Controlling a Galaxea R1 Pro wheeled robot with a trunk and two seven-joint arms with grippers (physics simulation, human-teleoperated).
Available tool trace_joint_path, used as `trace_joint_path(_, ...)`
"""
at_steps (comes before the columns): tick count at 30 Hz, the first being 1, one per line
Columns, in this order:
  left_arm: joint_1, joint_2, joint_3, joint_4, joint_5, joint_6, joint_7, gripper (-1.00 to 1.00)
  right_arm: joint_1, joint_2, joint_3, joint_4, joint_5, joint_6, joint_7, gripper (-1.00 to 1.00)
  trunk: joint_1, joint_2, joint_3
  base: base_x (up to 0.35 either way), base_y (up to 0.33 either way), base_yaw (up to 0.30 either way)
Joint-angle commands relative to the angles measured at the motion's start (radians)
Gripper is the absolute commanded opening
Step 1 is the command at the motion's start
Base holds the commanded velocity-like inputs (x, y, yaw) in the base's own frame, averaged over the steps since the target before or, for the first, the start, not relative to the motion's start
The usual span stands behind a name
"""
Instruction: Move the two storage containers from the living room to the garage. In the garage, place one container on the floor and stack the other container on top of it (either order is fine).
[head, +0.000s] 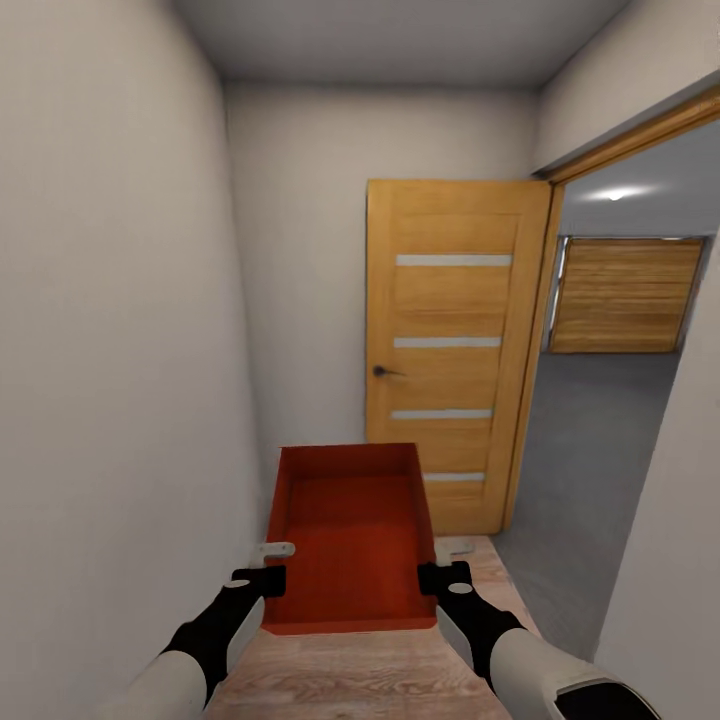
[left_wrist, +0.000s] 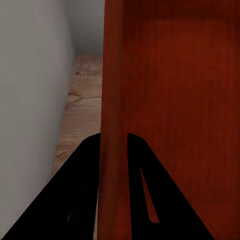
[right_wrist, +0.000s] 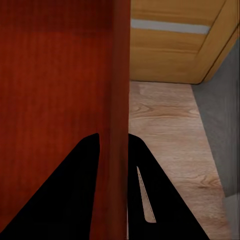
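One container on the move here, red-orange and lidless, carried out in front of the robot between both arms in a narrow white-walled passage. The left pincer is pinched on the bin's left wall, the right pincer on the right wall, both near the end closest to the robot. Look along the left wrist: one dark finger outside the thin wall, the other inside, the wall clamped between. Same story at the right wrist, a finger on each face of that side.

Those walls look thin and upright, so I'd judge this bin light and fairly stiff, though the wood-grained surface could slide in a pinch like this. With both grips near one end, the far end hangs forward unsupported; it may dip if either side loosens. Holding opposite walls is the sensible choice, since there's no handle to be seen.

Ahead stands a wooden door, swung open against the end wall. To the right, a doorway gives onto the garage, with grey floor and a planked garage door beyond. Wood planks underfoot for now.
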Motion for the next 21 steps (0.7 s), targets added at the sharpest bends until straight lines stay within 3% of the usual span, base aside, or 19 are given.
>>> trace_joint_path(1,0.001,0.002,0.037,0.0,0.0,0.008,0.029,-1.0,-0.001,-0.009,-0.035,-0.002,0.015,-0.025,-0.018,-1.0,0.001,-0.001,0.0,0.323,0.0,-0.24)
trace_joint_path(21,0.001,0.002,0.037,0.0,0.0,0.008,0.023,-1.0,-0.001,-0.009,-0.035,-0.002,0.015,-0.025,-0.019,-1.0,0.001,-0.001,0.0,0.323,0.0,-0.241)
